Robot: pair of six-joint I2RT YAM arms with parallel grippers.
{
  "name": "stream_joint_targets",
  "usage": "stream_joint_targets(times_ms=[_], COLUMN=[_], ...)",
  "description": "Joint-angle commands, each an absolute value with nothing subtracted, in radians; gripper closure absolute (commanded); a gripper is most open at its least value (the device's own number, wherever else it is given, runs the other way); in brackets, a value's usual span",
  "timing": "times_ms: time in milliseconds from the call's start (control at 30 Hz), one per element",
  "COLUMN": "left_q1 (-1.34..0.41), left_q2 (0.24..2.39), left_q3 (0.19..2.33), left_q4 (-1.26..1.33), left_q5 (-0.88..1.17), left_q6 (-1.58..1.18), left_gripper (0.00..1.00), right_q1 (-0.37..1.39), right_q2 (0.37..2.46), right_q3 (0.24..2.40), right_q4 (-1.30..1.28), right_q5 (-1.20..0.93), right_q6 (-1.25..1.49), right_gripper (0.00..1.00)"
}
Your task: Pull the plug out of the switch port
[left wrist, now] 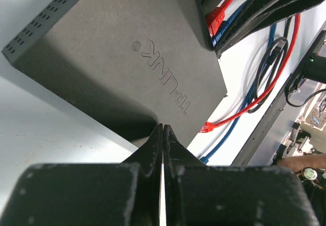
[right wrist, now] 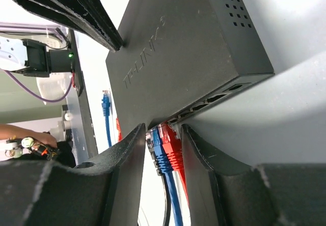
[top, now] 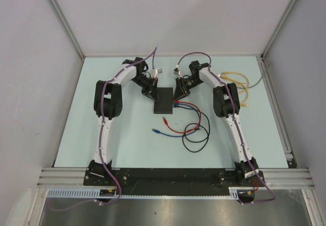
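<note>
Two plugs, a red plug (right wrist: pixel 170 145) and a blue plug (right wrist: pixel 159 153), sit in the right edge of the switch (top: pixel 164 103), mid-way across the table (top: pixel 102 134). Your right gripper (right wrist: pixel 163 128) has its fingers spread either side of them. Your left gripper (left wrist: pixel 163 129) is pressed together, with its tip at the switch's left edge.

The left arm (top: pixel 103 115) and the right arm (top: pixel 233 120) both reach forward and bend inward toward each other, the left claw (left wrist: pixel 163 134) with fingers pressed together, the right claw (right wrist: pixel 164 134) with fingers held apart
</note>
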State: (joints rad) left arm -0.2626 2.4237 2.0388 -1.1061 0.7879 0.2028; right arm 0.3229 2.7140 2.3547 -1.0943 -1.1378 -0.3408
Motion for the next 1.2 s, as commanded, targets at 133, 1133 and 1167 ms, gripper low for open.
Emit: stream_joint_targets(times_ms=[133,1133,1167], left_q1=[-0.276,-0.288,-0.288], left_q2=[2.416,2.416,2.416], left_q3=[2.045,2.045,2.045], left_q4=[-1.1,-1.101,-1.101], left_q5=[0.747,0.726,0.724], left_q6=[0.225,0.229,0.227], left_gripper=[1.0,1.0,1.0], right_q1=[0.313,0.319,0.318], right_q2=[2.761,2.77,2.77], right_q3=[2.339,2.338,2.338], right_q4=[-1.135,-1.101,-1.092], right_q5=[-1.081,-1.008,-1.005], right_q6=[-0.42,-0.362,-0.357], right_gripper=[0.63,0.92,0.93])
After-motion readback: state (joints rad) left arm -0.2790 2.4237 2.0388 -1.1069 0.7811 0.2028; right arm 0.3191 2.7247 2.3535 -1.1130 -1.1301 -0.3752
